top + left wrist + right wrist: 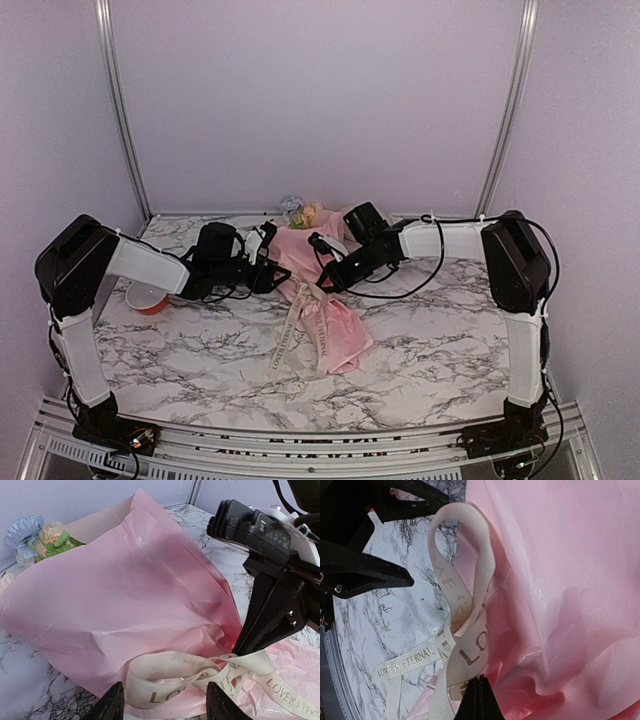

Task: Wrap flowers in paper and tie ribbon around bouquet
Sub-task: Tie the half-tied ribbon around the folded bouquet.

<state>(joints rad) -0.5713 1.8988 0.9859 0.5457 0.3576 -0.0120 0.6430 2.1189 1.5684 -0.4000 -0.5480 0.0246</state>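
My left pincer stands apart, a loop of the ribbon lying between its tips. My right pincer is pressed together at the ribbon's crossing on the bouquet. The bouquet lies mid-way along the bench, its flowers at the far end.

Soft even light, faint shadows, lilac cast, dim shading across the paper, blurred near edges.

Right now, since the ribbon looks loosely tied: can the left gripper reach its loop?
Probably yes: the left gripper is open, the ribbon loop lies unobstructed just ahead; the right gripper, shut on it, crowds one side.
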